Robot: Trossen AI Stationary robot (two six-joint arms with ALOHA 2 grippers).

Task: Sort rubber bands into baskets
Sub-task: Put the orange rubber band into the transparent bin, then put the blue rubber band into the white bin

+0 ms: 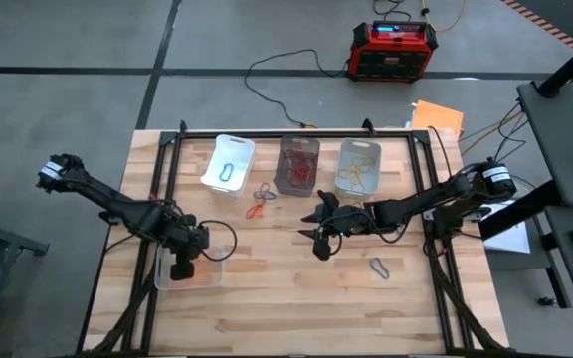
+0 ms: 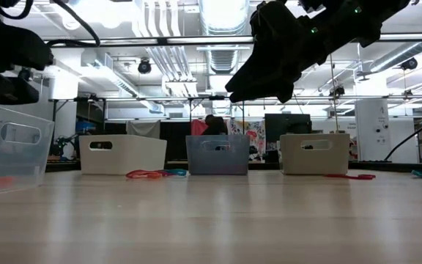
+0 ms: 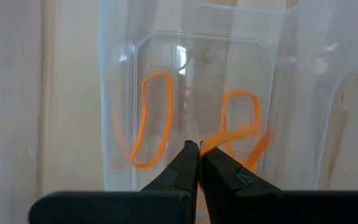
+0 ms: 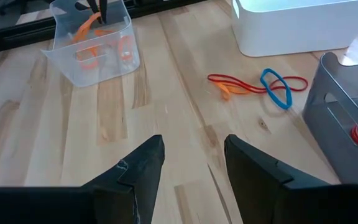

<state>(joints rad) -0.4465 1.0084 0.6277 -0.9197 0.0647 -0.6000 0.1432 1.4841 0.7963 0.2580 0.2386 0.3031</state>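
My left gripper [image 3: 197, 151] points down into a clear basket [image 1: 189, 268] near the table's left and is shut on an orange rubber band [image 3: 238, 121]. A second orange band [image 3: 151, 121] lies on that basket's floor. My right gripper [image 4: 192, 146] hovers open above the table's middle [image 1: 319, 235], touching nothing. Red [image 4: 244, 83], blue [image 4: 276, 87] and orange [image 4: 225, 92] bands lie tangled on the wood ahead of it. A white basket [image 1: 229, 164], a dark basket [image 1: 298, 166] and a grey-beige basket [image 1: 358, 167] stand in a row at the far edge. My left gripper pinches the orange band between its two fingertips, at one point of the loop [image 3: 205, 145]. The fingers come from above, pointing down into the clear basket. The rest of the loop hangs slack beside and below the tips, inside the basket walls [image 4: 87, 26].
A grey band [image 1: 379, 267] lies alone on the wood near the right. The black frame rail [image 1: 296, 132] runs along the far edge behind the baskets. Bare wood spreads across the table's near half [image 1: 306, 308]. A red-and-black box [image 1: 393, 50] sits on the floor beyond.
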